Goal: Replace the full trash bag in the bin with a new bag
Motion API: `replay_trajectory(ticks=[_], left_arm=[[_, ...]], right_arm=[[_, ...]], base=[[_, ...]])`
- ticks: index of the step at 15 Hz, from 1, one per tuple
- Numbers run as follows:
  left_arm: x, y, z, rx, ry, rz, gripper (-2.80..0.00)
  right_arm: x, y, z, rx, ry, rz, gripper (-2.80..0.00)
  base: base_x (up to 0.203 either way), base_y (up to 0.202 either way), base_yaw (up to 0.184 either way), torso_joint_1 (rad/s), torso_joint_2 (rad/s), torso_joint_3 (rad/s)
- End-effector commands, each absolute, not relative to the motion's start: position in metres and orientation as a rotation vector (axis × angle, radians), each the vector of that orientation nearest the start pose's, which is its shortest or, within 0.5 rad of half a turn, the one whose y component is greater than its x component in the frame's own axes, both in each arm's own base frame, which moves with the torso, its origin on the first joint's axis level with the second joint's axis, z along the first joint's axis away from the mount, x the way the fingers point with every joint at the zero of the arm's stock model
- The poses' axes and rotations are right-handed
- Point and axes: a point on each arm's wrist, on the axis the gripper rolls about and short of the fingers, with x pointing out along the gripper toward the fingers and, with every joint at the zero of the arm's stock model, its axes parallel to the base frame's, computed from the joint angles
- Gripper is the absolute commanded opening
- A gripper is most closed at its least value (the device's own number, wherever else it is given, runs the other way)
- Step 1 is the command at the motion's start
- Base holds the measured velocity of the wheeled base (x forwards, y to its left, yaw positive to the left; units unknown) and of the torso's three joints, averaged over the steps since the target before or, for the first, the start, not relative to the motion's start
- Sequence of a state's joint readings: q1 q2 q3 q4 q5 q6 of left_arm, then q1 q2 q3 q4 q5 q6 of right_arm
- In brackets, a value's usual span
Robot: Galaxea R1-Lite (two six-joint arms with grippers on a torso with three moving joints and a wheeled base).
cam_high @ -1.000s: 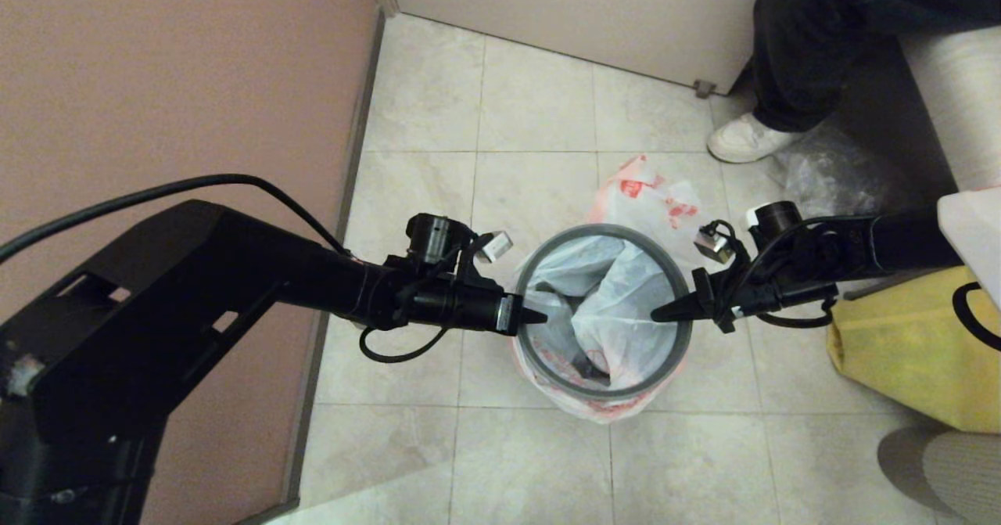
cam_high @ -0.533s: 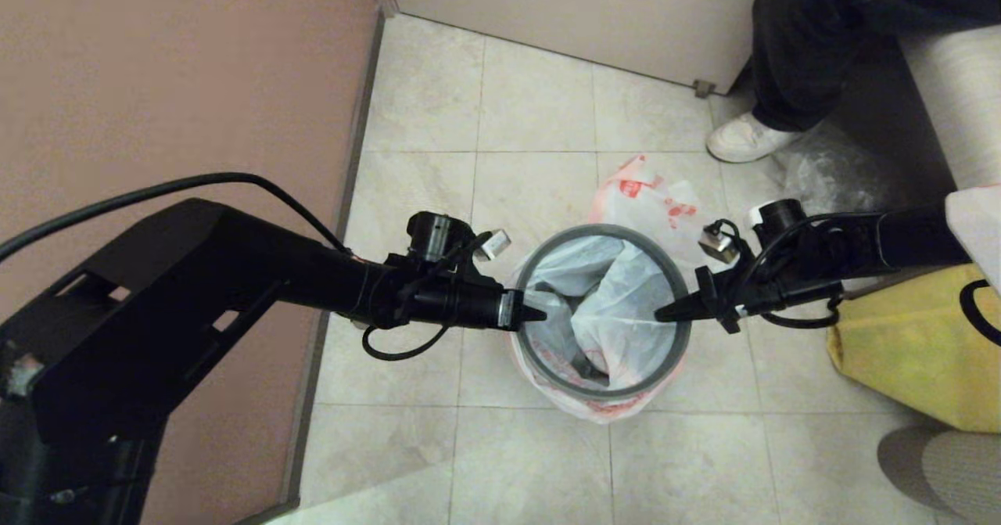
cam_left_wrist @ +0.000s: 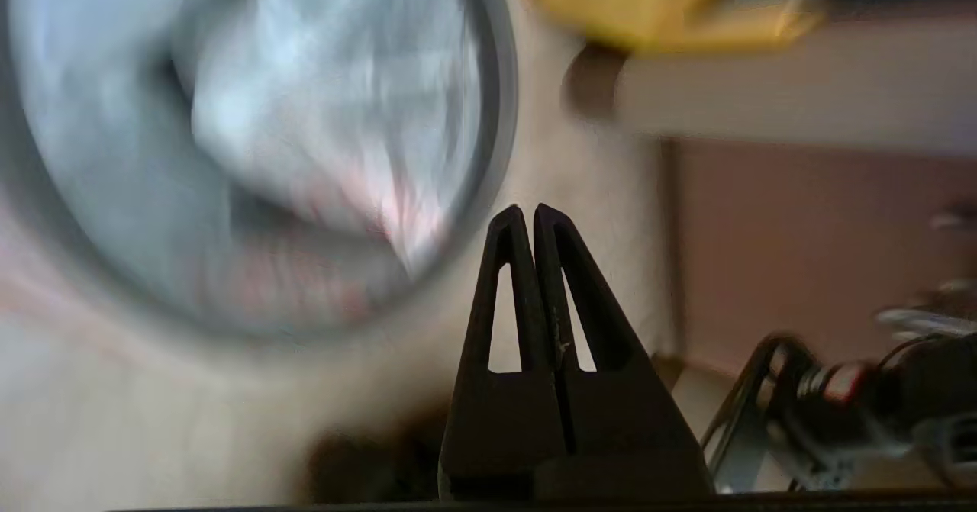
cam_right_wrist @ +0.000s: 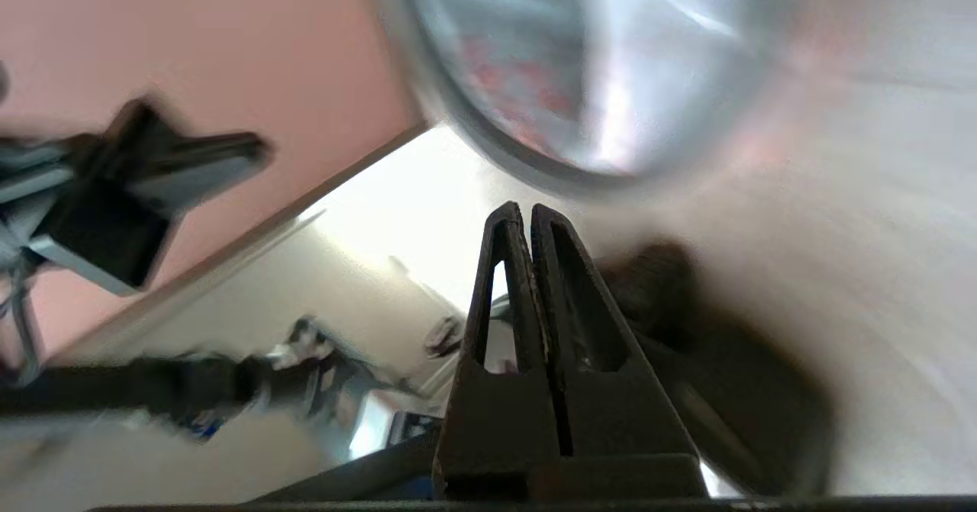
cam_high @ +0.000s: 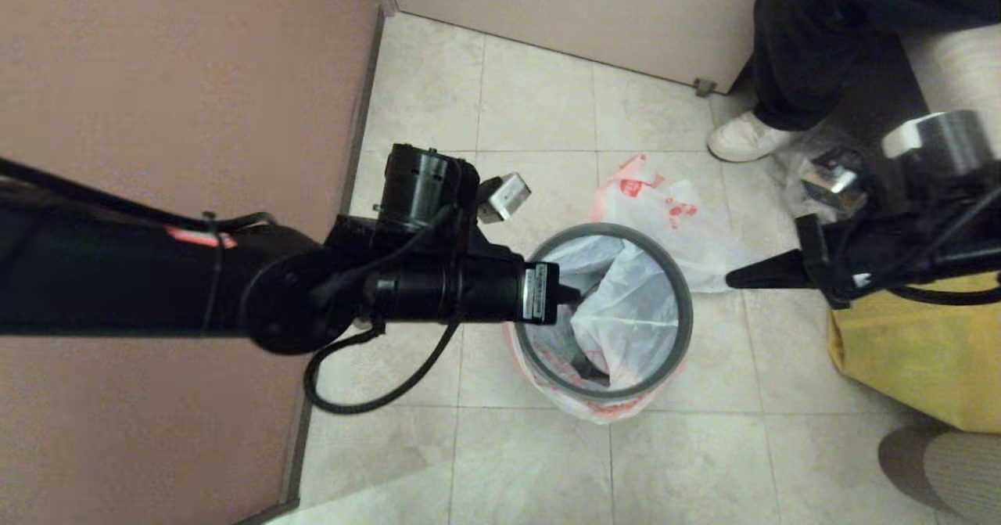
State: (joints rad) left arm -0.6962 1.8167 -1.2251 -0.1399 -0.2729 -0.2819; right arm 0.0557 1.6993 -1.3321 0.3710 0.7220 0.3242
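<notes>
The bin [cam_high: 686,314] stands on the tiled floor, its grey hoop clamped over the new bag [cam_high: 626,306]. The thin white bag lines the inside, and its pink-bordered edge hangs out below the hoop. A loose part of the new bag [cam_high: 653,200], white with red marks, lies on the floor just behind the bin. My left gripper [cam_high: 575,294] is shut and empty, raised over the bin's left rim. My right gripper [cam_high: 731,280] is shut and empty, raised clear to the right of the bin. The left wrist view shows its gripper [cam_left_wrist: 528,208] beside the hoop [cam_left_wrist: 500,115]. In the right wrist view, that gripper [cam_right_wrist: 527,207] is near the hoop [cam_right_wrist: 458,138].
A yellow bag [cam_high: 907,353] sits on the floor at the right, under my right arm. A clear bag with dark contents [cam_high: 829,177] lies by a person's white shoe [cam_high: 747,138]. A pink wall runs along the left and a door closes the back.
Both arms have lifted away from the bin's hoop. The right gripper has drawn back to the right, off the rim; the left has risen above the left rim. Bin and bags have not moved.
</notes>
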Motion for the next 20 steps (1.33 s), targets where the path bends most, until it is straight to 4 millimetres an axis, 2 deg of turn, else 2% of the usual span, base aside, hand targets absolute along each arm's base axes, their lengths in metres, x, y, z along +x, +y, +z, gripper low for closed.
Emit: replay_trajectory(ticks=[1, 3, 5, 6, 7, 10, 13, 15, 16, 18, 20], left_arm=[[0.201, -0.2, 0.234, -0.129, 0.502, -0.763, -2.8], [0.154, -0.162, 0.252, -0.156, 0.403, -0.702, -2.8], [0.111, -0.11, 0.264, -0.204, 0.273, -0.621, -2.8], [0.092, -0.085, 0.261, -0.212, 0.221, -0.571, -2.8], [0.078, -0.064, 0.248, -0.188, 0.199, -0.505, -2.8], [0.049, -0.022, 0.221, -0.144, 0.104, -0.256, -2.8], [0.015, 0.002, 0.208, -0.169, -0.015, 0.009, -2.8], [-0.007, 0.008, 0.195, -0.167, -0.031, 0.117, -2.8], [-0.016, 0.01, 0.187, -0.167, -0.024, 0.138, -2.8], [-0.019, 0.012, 0.172, -0.187, 0.03, 0.25, -2.8], [-0.019, 0.011, 0.174, -0.192, 0.027, 0.31, -2.8]], right_arm=[[0.222, 0.014, 0.263, 0.508, 0.729, 0.551, -2.8], [0.171, 0.002, 0.265, 0.465, 0.65, 0.484, -2.8], [0.113, -0.001, 0.268, 0.424, 0.548, 0.432, -2.8], [0.084, 0.0, 0.266, 0.411, 0.511, 0.405, -2.8], [0.058, 0.003, 0.263, 0.403, 0.49, 0.383, -2.8], [-0.008, 0.015, 0.245, 0.372, 0.417, 0.348, -2.8], [-0.064, 0.025, 0.216, 0.336, 0.388, 0.294, -2.8], [-0.094, 0.025, 0.195, 0.275, 0.516, 0.287, -2.8], [-0.1, 0.024, 0.192, 0.227, 0.559, 0.256, -2.8], [-0.108, 0.024, 0.199, 0.204, 0.542, 0.245, -2.8], [-0.108, 0.022, 0.218, 0.173, 0.493, 0.27, -2.8]], base=[[0.0, 0.0, 0.0, 0.0, 0.0, 0.0], [0.0, 0.0, 0.0, 0.0, 0.0, 0.0], [0.0, 0.0, 0.0, 0.0, 0.0, 0.0], [0.0, 0.0, 0.0, 0.0, 0.0, 0.0], [0.0, 0.0, 0.0, 0.0, 0.0, 0.0], [0.0, 0.0, 0.0, 0.0, 0.0, 0.0], [0.0, 0.0, 0.0, 0.0, 0.0, 0.0], [0.0, 0.0, 0.0, 0.0, 0.0, 0.0], [0.0, 0.0, 0.0, 0.0, 0.0, 0.0], [0.0, 0.0, 0.0, 0.0, 0.0, 0.0], [0.0, 0.0, 0.0, 0.0, 0.0, 0.0]])
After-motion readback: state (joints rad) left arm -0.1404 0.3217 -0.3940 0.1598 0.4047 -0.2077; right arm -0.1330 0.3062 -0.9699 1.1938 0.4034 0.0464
